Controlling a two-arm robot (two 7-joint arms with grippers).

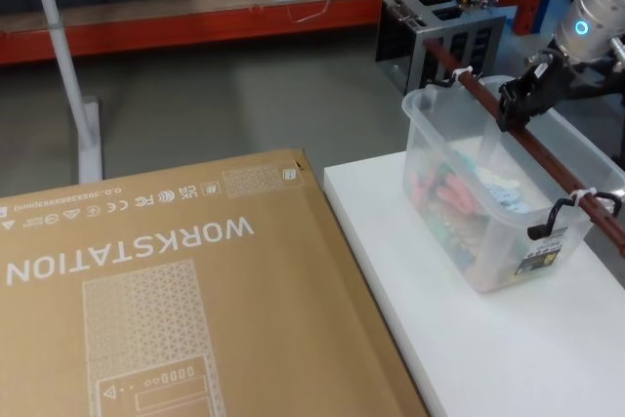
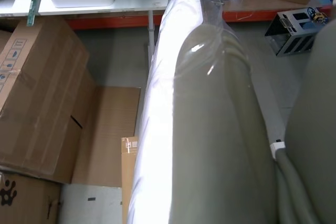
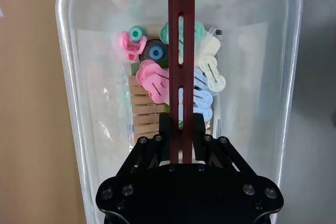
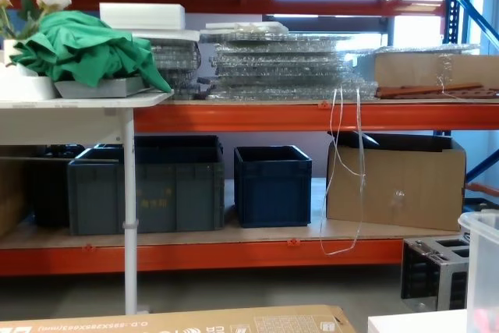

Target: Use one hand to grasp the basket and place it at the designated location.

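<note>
The basket (image 1: 459,231), a clear plastic bin with a rolled rim, sits on the white table (image 1: 488,358) at my right. Its thin reddish-brown handle (image 1: 552,165) runs lengthwise over the top, tied to black end loops. My right gripper (image 1: 516,109) is shut on the handle near the middle. In the right wrist view the black fingers (image 3: 164,132) clamp the slotted handle (image 3: 181,51) from both sides. Below it, pastel pink, green and blue clips (image 3: 152,80) lie inside the basket (image 3: 65,77). A corner of the basket (image 4: 483,271) reaches the chest view's right edge. My left arm (image 2: 210,129) is parked.
A large cardboard box (image 1: 146,290) marked WORKSTATION lies just left of the table. A grey metal toaster-like box (image 1: 439,31) stands on the floor behind the basket. A white pole (image 1: 68,65) stands far left. Dark blue crates (image 4: 273,185) and a cardboard box (image 4: 394,181) sit on the rear shelf.
</note>
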